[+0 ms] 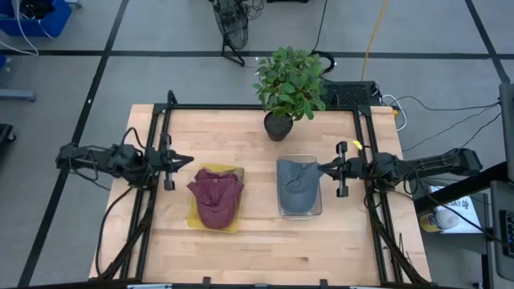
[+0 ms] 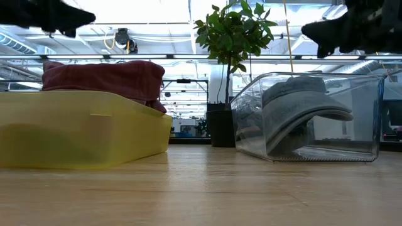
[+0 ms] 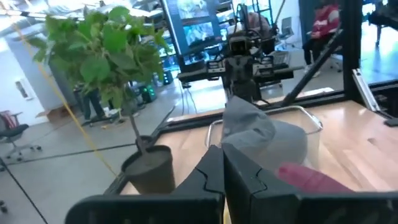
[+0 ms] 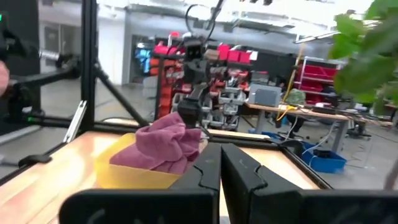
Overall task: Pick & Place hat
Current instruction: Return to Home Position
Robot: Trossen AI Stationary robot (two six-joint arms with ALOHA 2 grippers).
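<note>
Yellow bin [image 2: 81, 135] holds red caps [image 1: 215, 199] (lengthwise along bin); brim direction unclear.

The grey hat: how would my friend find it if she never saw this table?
Start at the wooden table and find the leafy potted plant at its back edge. Just in front of it, toward the right arm, sits a see-through bin, and the grey hat is inside. Its neighbour, the yellow bin, holds dark red hats instead.
</note>
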